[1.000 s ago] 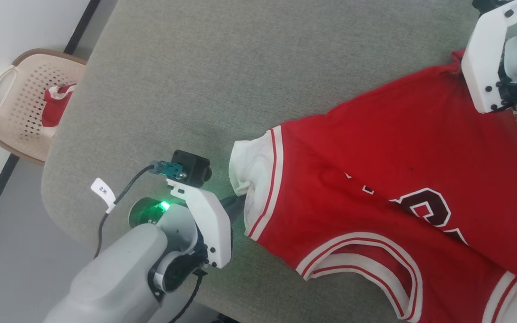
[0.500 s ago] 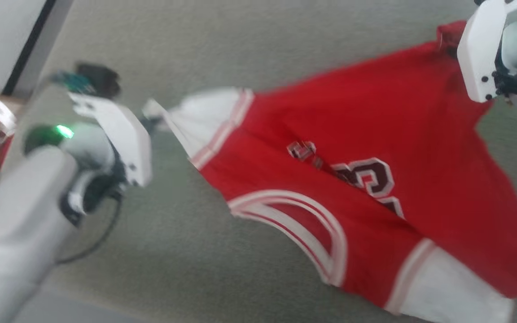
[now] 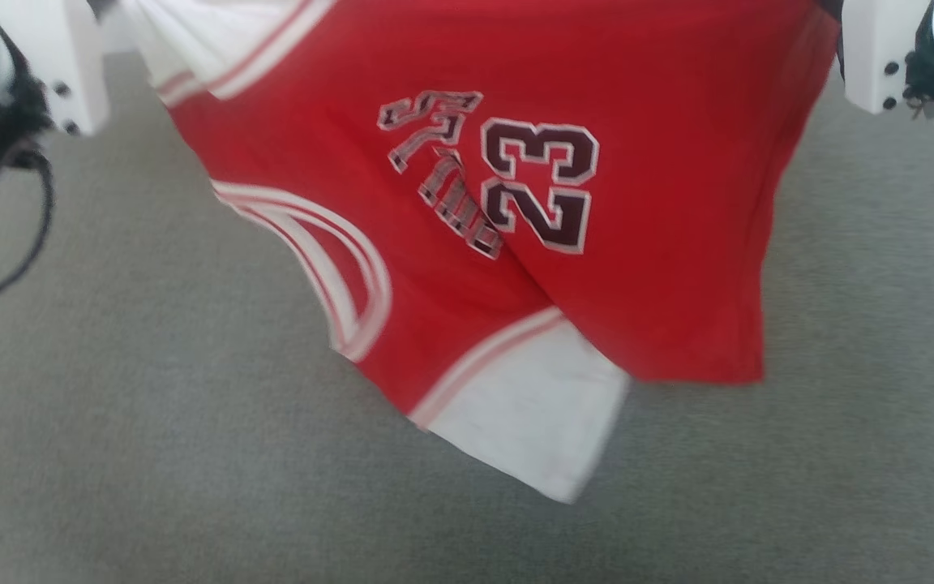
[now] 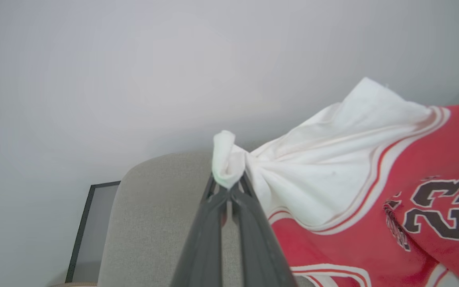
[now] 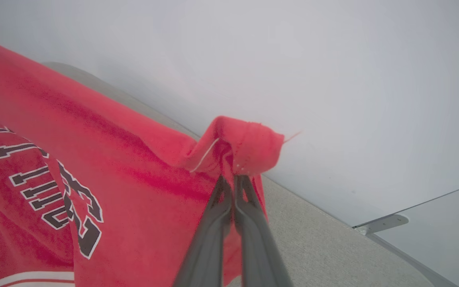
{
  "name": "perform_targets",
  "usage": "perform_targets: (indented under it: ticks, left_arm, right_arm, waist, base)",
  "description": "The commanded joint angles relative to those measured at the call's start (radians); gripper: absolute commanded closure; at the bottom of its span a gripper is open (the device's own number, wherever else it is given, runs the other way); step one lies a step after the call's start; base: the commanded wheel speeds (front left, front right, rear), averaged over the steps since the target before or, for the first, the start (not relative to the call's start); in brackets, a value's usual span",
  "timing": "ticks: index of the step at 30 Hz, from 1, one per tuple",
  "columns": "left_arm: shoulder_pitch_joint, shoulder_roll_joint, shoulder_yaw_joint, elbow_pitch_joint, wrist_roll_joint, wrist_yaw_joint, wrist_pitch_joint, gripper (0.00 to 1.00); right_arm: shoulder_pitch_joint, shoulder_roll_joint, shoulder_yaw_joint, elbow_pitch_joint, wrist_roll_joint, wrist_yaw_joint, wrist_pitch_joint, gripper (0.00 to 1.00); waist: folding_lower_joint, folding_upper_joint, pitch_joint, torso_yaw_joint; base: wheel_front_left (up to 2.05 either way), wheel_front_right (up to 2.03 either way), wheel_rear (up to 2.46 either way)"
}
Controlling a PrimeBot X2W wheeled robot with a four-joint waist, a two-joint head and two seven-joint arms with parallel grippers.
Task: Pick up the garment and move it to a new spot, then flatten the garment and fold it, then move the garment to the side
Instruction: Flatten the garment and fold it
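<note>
We hold red jersey-style shirt [image 3: 645, 203], white sleeves, dark "23", hanging above grey fabric surface [image 3: 151, 454]. Left gripper [image 4: 227, 187] pinched closed on white sleeve tip; right gripper [image 5: 233, 179] clamped on red hem corner. Shirt stretches between our grippers, body sagging below.

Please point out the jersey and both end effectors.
jersey [image 3: 678, 243], head view, red body right of the number.
left end effector [image 4: 228, 186], left wrist view, fingertips shut on the white sleeve.
right end effector [image 5: 233, 179], right wrist view, fingertips shut on a red corner.

Plain pale wall [image 4: 94, 59] behind grey fabric surface [image 3: 151, 454].
</note>
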Motion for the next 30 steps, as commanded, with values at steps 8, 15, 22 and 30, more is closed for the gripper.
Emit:
perform_targets:
  ticks: [8, 15, 22, 30]
  left_arm:
    - [-0.147, -0.013, -0.007, 0.103, 0.052, -0.048, 0.005, 1.0]
    - [-0.287, -0.074, -0.001, 0.227, 0.116, -0.086, -0.136, 1.0]
    - [-0.5, -0.146, 0.021, 0.392, 0.203, -0.101, -0.371, 1.0]
    - [-0.702, -0.23, 0.03, 0.528, 0.295, -0.118, -0.698, 1.0]
  right_arm:
    - [-0.033, 0.031, -0.069, -0.009, -0.047, 0.0, -0.027, 1.0]
    - [-0.095, 0.083, -0.143, 0.082, -0.147, 0.0, -0.128, 1.0]
    - [-0.244, 0.149, -0.206, 0.224, -0.307, -0.001, -0.337, 1.0]
    - [-0.396, 0.213, -0.28, 0.38, -0.542, -0.001, -0.631, 1.0]
  waist:
    - [0.0, 0.0, -0.064, -0.075]
    - [0.0, 0.0, 0.006, -0.092]
    - [0.0, 0.0, 0.144, -0.106]
    - [0.0, 0.0, 0.246, -0.089]
  base:
    - [0.0, 0.0, 0.0]
    - [0.0, 0.0, 0.0]
    - [0.0, 0.0, 0.0]
    - [0.0, 0.0, 0.0]
